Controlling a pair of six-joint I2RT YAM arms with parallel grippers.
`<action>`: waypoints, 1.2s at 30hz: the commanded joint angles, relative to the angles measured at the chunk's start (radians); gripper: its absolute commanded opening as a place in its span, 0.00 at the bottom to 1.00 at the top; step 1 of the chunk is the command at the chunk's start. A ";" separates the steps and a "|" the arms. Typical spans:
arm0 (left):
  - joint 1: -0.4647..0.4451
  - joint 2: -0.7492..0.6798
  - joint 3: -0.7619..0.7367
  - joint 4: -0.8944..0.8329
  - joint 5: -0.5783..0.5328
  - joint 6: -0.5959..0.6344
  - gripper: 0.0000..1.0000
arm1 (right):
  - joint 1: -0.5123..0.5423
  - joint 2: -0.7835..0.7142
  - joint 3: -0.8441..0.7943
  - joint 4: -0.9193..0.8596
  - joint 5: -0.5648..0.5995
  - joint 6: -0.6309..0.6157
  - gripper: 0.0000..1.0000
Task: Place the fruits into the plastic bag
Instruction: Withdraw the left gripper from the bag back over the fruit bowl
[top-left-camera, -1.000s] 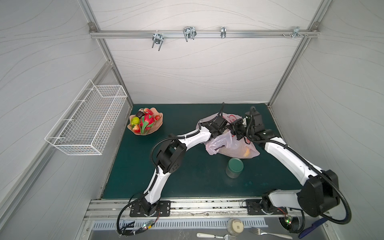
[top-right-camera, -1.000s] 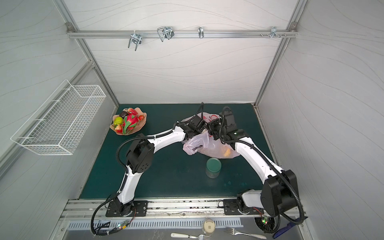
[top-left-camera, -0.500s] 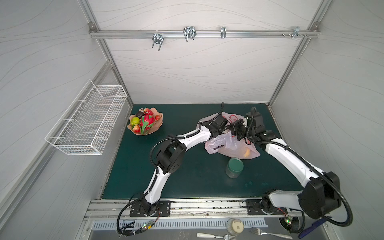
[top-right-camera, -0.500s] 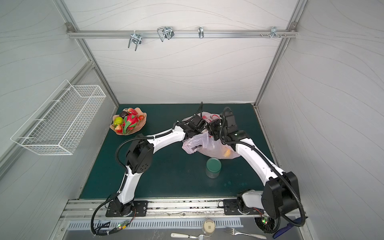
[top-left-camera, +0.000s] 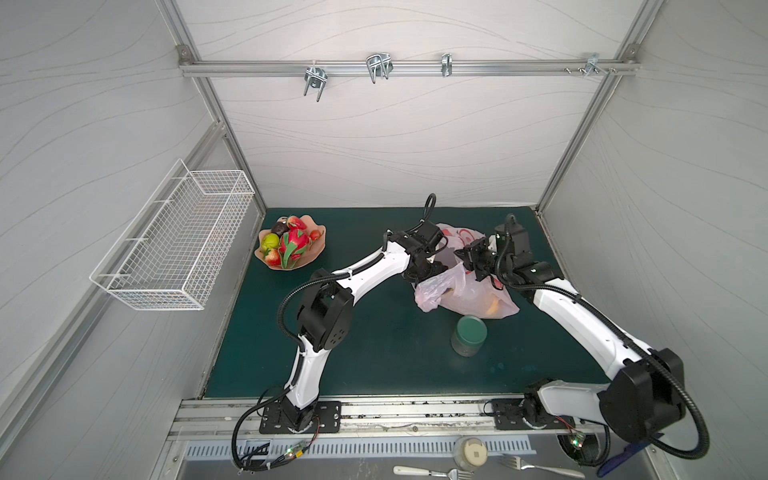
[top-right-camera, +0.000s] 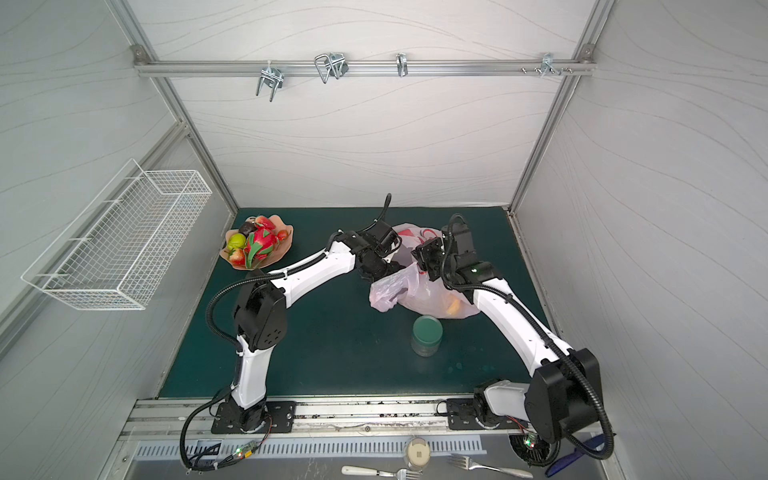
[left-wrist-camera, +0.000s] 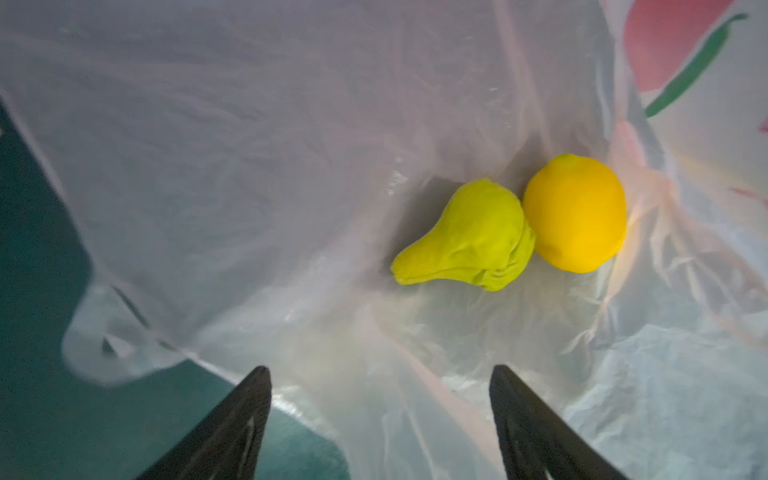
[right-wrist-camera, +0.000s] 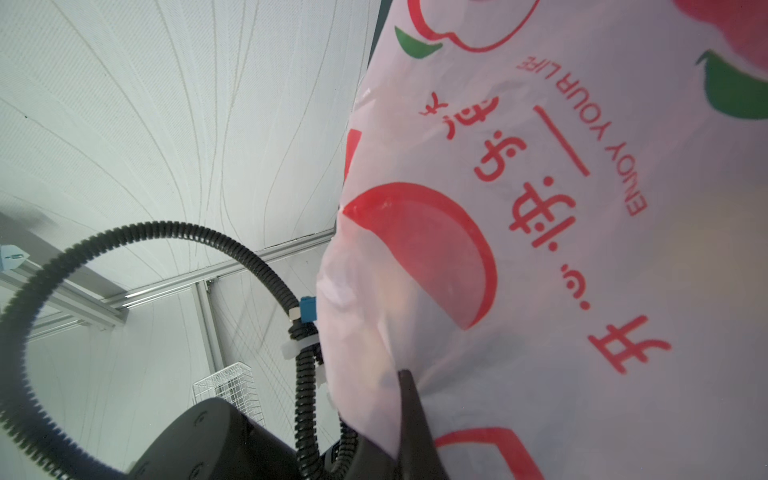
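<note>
Jaws: L gripper (left-wrist-camera: 379, 370) spread wide, nothing btw its fingers, at the mouth of the thin translucent pale-pink printed plastic bag (top-left-camera: 465, 286). R gripper (right-wrist-camera: 405, 376) is clenched on the bag's film. In the top views the bag sits approx 2-3 o'clock on the dark green mat (top-left-camera: 374, 353).

Inside: round yellow toy lemon (left-wrist-camera: 575, 212) touching a yellow-green pear-shaped toy fruit (left-wrist-camera: 469, 241). Other fruits, incl. the pink-green dragon fruit (top-left-camera: 293, 243), fill the peach scalloped dish (top-left-camera: 311, 257) at 10 o'clock.

Likely step: L backs out for the next fruit. Exit straight w/o snagging film; R holds the rim up.
</note>
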 joint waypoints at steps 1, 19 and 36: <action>0.016 -0.050 0.036 -0.117 -0.143 0.050 0.84 | -0.011 -0.026 -0.008 -0.003 -0.005 0.014 0.00; 0.192 -0.224 -0.095 -0.177 -0.318 0.089 0.84 | -0.019 -0.003 0.015 -0.020 -0.020 -0.004 0.00; 0.502 -0.065 0.161 -0.335 -0.595 0.199 0.84 | -0.028 0.000 0.018 -0.047 -0.034 -0.022 0.00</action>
